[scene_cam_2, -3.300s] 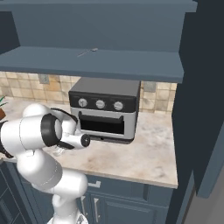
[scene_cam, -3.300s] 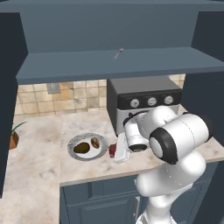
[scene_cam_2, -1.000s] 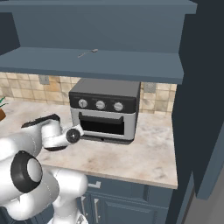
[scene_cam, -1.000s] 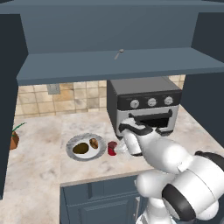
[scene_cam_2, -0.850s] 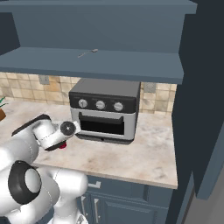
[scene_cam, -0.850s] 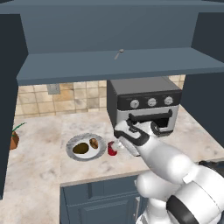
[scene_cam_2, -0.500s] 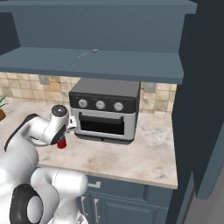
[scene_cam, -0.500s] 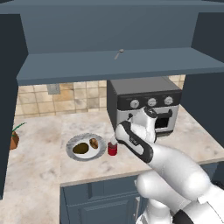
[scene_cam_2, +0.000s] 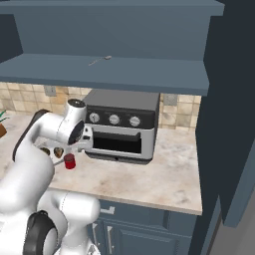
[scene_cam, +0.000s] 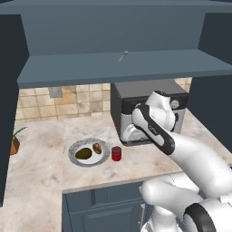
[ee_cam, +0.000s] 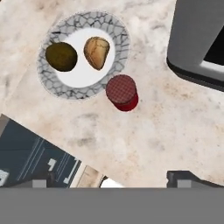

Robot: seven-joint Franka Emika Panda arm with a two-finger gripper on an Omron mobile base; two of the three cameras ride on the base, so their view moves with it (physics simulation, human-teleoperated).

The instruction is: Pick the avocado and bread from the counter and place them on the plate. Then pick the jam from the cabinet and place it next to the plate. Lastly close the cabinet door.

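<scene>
The patterned plate [ee_cam: 59,85] holds the dark green avocado [ee_cam: 61,56] and the brown bread [ee_cam: 96,51] side by side. The red jam jar [ee_cam: 122,92] stands upright on the counter, right beside the plate's rim. My gripper [ee_cam: 111,178] hovers well above the counter, open, with nothing between its fingertips [ee_cam: 183,177]. From the left base camera, the plate [scene_cam: 77,159], avocado [scene_cam: 83,154], bread [scene_cam: 97,148] and jam [scene_cam: 116,153] lie left of my raised arm. The jam [scene_cam_2: 69,161] also peeks out below my hand. The cabinet stands open, its door [scene_cam_2: 229,104] swung out at the right.
A grey toaster oven [scene_cam_2: 119,124] sits on the counter right behind my hand. A small utensil [scene_cam: 123,55] lies on the cabinet shelf [scene_cam: 113,68]. A potted plant [scene_cam: 14,142] is at the far left. The counter's front edge [scene_cam: 113,183] runs just below the plate.
My hand has risen from beside the jam and swung up in front of the toaster oven, staying open. The jam, plate and food have not moved.
</scene>
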